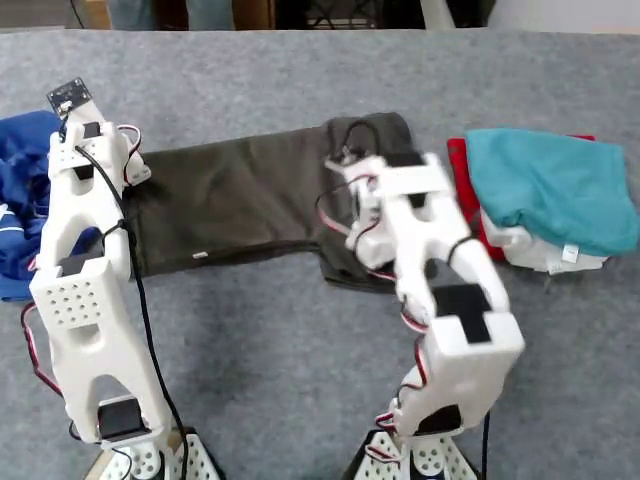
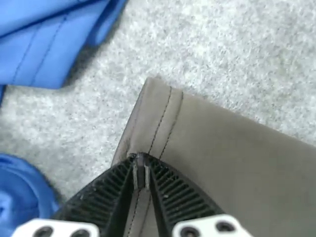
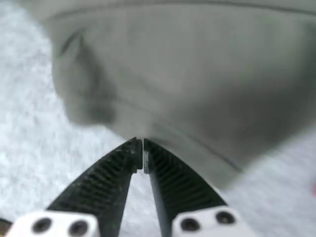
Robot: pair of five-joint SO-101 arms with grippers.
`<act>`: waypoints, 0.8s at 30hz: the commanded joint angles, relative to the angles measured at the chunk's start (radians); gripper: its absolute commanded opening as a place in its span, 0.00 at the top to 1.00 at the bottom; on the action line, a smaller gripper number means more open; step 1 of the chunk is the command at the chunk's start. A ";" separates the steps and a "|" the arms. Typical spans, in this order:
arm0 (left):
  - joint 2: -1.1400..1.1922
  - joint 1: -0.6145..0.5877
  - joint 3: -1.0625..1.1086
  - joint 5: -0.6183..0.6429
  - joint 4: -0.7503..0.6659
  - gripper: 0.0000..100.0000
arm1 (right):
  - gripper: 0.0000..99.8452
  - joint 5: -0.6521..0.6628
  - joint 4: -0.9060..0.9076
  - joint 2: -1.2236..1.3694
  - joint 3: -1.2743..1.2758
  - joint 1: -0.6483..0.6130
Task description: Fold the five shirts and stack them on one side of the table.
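- The olive shirt (image 1: 240, 195) is lying spread flat across the middle of the high view on the grey table (image 1: 280, 390); one end is reaching toward the left arm (image 1: 80, 270), and the other end is lying bunched under the right arm (image 1: 440, 270), just right of centre
- The left gripper (image 2: 140, 170) is sitting at the shirt's left edge, at centre left of the high view; its fingers are pressing together on the stitched hem beside a corner of the olive shirt (image 2: 222, 163), with cloth running between them
- The right gripper (image 3: 143, 150) is meeting the rumpled edge of the olive shirt (image 3: 187, 74); its fingers are lying together, tip to tip; whether any cloth is caught between them I cannot tell
- A blue shirt (image 1: 20, 190) is lying crumpled at the left edge of the high view, beside the left arm and apart from the olive one; the left wrist view is showing this blue shirt (image 2: 44, 34) near the olive corner, with bare table between
- At the right of the high view a folded teal shirt (image 1: 550, 185) is resting on top of a white shirt (image 1: 540, 255) and a red shirt (image 1: 460, 170); the red one is lying just beside the olive shirt's right end
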 commanded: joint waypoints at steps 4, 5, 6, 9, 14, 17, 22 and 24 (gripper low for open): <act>-0.006 -0.010 -0.007 0.008 0.060 0.97 | 0.99 0.307 0.189 -0.189 -0.203 0.063; -0.006 -0.016 -0.007 0.009 0.060 0.97 | 0.98 0.385 0.192 -0.191 -0.188 0.061; -0.006 -0.021 -0.007 0.009 0.057 0.97 | 0.98 0.456 0.190 -0.189 -0.165 0.061; -0.006 -0.033 -0.007 0.011 0.057 0.97 | 0.94 0.615 0.164 -0.188 -0.068 0.061; -0.006 -0.028 -0.007 0.008 0.055 0.97 | 0.78 0.764 0.124 -0.242 0.104 0.054; -0.005 -0.027 -0.007 0.008 0.054 0.97 | 0.76 0.770 0.009 -0.329 0.257 0.028; -0.003 -0.027 -0.007 0.008 0.052 0.97 | 0.76 0.784 -0.267 -0.395 0.527 -0.040; -0.003 -0.027 -0.007 0.008 0.052 0.97 | 0.76 0.769 -0.373 -0.372 0.585 -0.044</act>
